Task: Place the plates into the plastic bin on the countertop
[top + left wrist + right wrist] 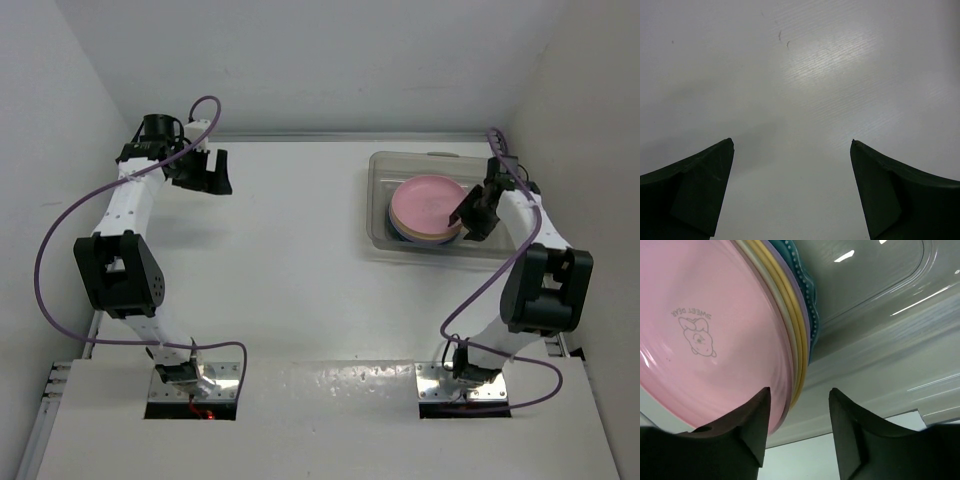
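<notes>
Right gripper point(800, 390): jaws partly apart, astride the edge of the stacked plates point(799, 335), clamping nothing. Uppermost, a glossy pink plate point(700, 330) with printed cartoon and lettering; beneath, thin cream, yellow-orange and lavender edges, then a beaded teal scalloped rim point(810, 300). All inside the clear, round-cornered plastic bin point(383, 218), far right on the matte white countertop point(800, 75). Left gripper point(792, 142): spread wide, empty.

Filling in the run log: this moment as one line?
pink plate: atop stack in plastic bin | right end effector: open, at stack rim | left end effector: open, empty, above countertop
</notes>
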`<state>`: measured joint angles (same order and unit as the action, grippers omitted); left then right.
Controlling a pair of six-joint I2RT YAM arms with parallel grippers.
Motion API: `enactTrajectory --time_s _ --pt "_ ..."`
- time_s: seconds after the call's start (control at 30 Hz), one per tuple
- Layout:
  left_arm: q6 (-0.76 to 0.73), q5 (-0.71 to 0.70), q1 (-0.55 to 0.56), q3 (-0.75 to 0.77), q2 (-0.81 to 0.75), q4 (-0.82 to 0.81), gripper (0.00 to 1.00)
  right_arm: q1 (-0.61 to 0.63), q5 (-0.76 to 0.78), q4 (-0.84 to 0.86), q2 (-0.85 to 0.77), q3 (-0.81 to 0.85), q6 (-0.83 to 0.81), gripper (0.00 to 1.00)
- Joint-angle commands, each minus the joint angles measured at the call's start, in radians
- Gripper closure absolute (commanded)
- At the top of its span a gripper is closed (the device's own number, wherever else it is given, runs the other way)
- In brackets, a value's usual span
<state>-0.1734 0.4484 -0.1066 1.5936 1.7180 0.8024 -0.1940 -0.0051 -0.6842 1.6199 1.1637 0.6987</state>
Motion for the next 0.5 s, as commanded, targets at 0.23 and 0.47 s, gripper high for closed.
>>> enactTrajectory --time_s 0.23,0.47 --pt "-0.017 0.004 -0.008 0.035 -0.034 -0.003 0.01 0.102 0.169 -0.008 -0.204 0.134 -0.165 0.01" --pt "-0.017 -0.005 0.001 0.054 -0.024 -0.003 0.01 0.162 0.198 0.103 -0.494 -0.094 -0.214 0.00"
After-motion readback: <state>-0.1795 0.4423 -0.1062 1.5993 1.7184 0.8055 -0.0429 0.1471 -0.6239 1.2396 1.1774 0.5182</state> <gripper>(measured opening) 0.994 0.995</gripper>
